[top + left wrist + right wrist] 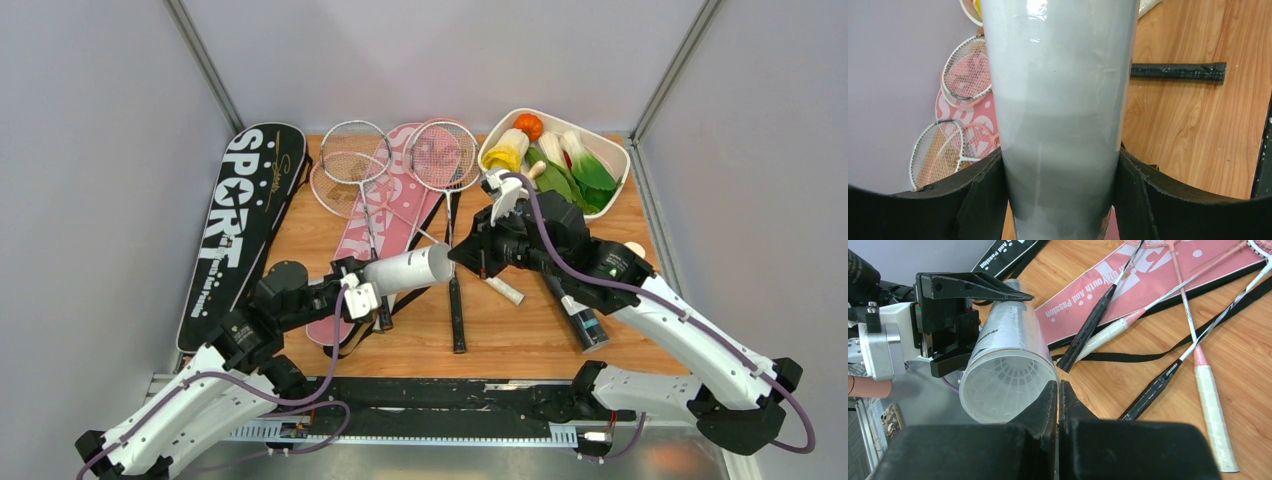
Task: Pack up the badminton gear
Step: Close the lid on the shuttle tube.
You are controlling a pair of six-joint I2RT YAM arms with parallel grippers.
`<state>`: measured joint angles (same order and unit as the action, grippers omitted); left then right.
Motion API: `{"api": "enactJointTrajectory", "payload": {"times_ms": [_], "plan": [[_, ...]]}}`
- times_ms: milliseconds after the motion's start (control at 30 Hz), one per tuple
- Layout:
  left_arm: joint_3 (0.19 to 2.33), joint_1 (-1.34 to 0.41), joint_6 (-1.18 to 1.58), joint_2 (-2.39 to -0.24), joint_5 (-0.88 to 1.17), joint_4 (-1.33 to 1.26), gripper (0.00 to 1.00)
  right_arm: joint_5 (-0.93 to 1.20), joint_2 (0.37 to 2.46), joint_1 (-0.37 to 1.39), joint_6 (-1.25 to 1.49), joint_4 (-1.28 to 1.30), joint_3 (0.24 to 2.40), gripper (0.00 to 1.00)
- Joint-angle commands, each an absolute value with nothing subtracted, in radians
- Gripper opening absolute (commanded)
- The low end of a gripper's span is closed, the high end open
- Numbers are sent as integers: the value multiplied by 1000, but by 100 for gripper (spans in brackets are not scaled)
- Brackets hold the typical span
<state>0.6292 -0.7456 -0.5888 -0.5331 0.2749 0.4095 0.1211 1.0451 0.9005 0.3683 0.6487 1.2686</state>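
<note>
- We hold the white tube (405, 271) in our left gripper (1060, 200), fingers spread wide and pressed on both sides of its body near the closed end; the tube is lifted off the table (520, 340), roughly level, mouth toward the right arm.
- Our right gripper (1058, 390) is fully closed with nothing between its fingers, its tips just at the tube's open rim.
- Inside the tube, the right wrist view shows the white ribbed skirt of a shuttlecock (1005, 382) sitting a little way down from the mouth.
- We judge the tube light, thin-walled and glossy: it can slip or dent under a hard squeeze, so the grip belongs on the body, not the rim.
- The shuttlecock looks light and fragile; we would push it deeper gently with the closed tips.
- Behind the tube lie four rackets (443, 190) on and beside the pink cover (385, 205); the black cover (240, 225) lies to the tube's left.
- Rackets are stiff but thin-framed; we would take them by the handle, never the strings.
- A black tube (578, 318) lies to the right, under our right arm; the bowl (610, 185) stands beyond it.
</note>
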Motion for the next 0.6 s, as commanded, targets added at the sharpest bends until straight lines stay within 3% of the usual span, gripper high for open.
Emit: {"api": "enactJointTrajectory", "payload": {"times_ms": [0, 167, 400, 567], "plan": [[686, -745, -612, -534, 300, 325, 35, 117, 1073, 908, 364, 650, 1280, 0], [682, -745, -634, -538, 296, 315, 35, 94, 1077, 910, 364, 661, 1282, 3], [684, -746, -640, -544, 286, 334, 35, 53, 1038, 909, 400, 667, 1281, 40], [683, -745, -638, -545, 290, 331, 34, 54, 1016, 909, 401, 654, 1289, 48]]}}
